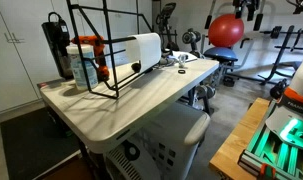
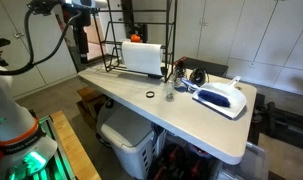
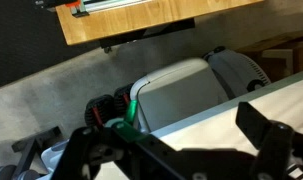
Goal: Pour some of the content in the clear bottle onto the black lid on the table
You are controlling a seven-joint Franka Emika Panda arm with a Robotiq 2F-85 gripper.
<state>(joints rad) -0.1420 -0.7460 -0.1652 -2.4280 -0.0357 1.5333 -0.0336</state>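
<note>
My claw [image 3: 176,150] is spread wide with nothing in it, and the wrist cam looks down past the table [image 2: 191,125] edge. Bottle [image 2: 169,93] stands on the table just beside the lid [image 2: 150,94], in front of the draped white sheet [image 2: 143,58].

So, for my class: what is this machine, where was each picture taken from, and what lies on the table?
It is one robot arm ending in a two-fingered claw. Two pictures come from cameras standing in the room; the third comes from a camera on the arm's wrist, looking past the claw's dark fingers. The claw is open and holds nothing. On the white table are a black wire rack, a white sheet draped over the rack, a small clear bottle, a small flat round black lid beside it, and a white dustpan with a blue brush.
</note>
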